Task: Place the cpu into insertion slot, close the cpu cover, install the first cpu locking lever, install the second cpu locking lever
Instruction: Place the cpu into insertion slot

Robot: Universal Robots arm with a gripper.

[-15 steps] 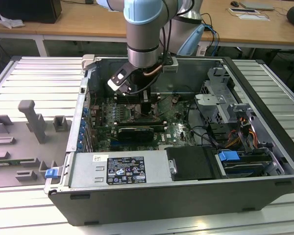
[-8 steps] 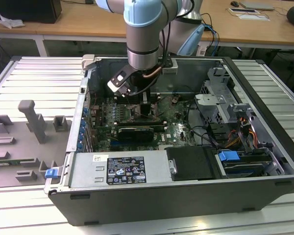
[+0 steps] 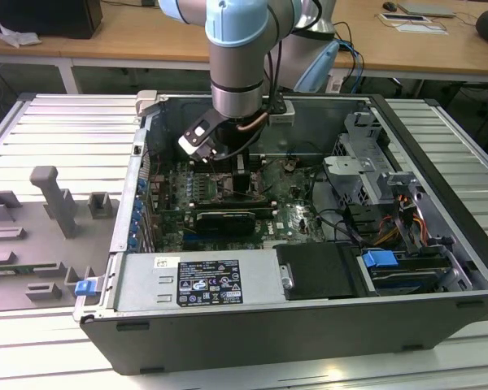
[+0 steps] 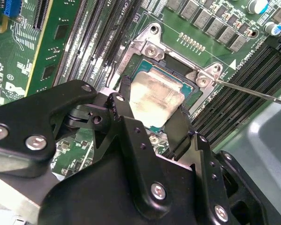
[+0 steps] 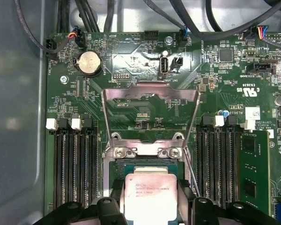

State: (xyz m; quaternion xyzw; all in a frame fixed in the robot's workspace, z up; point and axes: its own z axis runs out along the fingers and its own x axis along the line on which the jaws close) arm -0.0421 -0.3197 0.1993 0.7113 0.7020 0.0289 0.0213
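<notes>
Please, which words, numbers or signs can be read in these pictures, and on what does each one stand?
Black label on the power supply: rows of print and marks, too small to read.
cpu: faint lines of print on its metal top, too blurred to quote.
Motherboard: white lettering beside connectors, too small to quote surely.
White sticker on the motherboard: too small to read.
The UL mark on the motherboard can be quoted with certainty.
</notes>
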